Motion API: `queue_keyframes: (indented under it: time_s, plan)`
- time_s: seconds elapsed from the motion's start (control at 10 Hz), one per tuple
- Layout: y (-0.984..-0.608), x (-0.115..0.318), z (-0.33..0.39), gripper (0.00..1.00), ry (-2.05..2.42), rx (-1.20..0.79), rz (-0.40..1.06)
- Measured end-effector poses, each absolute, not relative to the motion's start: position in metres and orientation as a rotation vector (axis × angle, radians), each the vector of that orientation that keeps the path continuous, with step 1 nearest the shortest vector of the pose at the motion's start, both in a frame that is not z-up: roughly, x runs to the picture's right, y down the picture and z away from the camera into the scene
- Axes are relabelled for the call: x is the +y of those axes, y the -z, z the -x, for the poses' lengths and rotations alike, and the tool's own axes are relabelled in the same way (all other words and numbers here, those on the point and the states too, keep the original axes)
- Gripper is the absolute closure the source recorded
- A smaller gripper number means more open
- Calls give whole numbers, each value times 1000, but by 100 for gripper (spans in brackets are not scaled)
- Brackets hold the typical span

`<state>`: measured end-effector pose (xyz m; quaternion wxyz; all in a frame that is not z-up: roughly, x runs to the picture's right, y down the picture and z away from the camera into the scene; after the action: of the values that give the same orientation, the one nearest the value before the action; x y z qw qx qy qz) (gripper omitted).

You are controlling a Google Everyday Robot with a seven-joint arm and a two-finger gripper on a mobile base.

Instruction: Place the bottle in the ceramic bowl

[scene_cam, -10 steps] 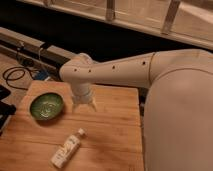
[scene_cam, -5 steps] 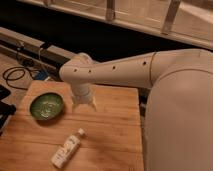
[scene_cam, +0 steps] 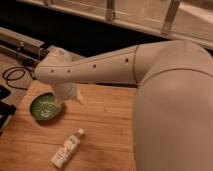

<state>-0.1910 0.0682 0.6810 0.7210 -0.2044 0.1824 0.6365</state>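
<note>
The bottle (scene_cam: pixel 67 149), slim and white with a white cap and pale label, lies on its side on the wooden table (scene_cam: pixel 107 125), cap pointing up and to the right. The ceramic bowl (scene_cam: pixel 45 107), glossy dark green, sits at the table's left and holds nothing. My gripper (scene_cam: pixel 70 101) hangs from the white arm just right of the bowl's rim and well above the bottle. It is open, with nothing between its fingers. The arm's wrist hides part of the table behind the bowl.
A black cable (scene_cam: pixel 12 77) loops on the floor to the left, beside a dark object (scene_cam: pixel 4 111) at the table's left edge. A dark rail (scene_cam: pixel 22 47) runs behind the table. My white body (scene_cam: pixel 172 110) fills the right side.
The arm and gripper have shifted a little to the left, closer to the bowl. Bottle and bowl have not moved.
</note>
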Motion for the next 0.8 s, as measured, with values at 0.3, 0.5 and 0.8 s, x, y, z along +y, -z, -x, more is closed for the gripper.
queue_keyframes:
  time_s: [0.3,0.5,0.8]
  plan:
    - [-704,74,223,35,-1392,466,406]
    - [-714,79,233,35,-1392,525,381]
    - [-718,77,228,35,-1400,538,370]
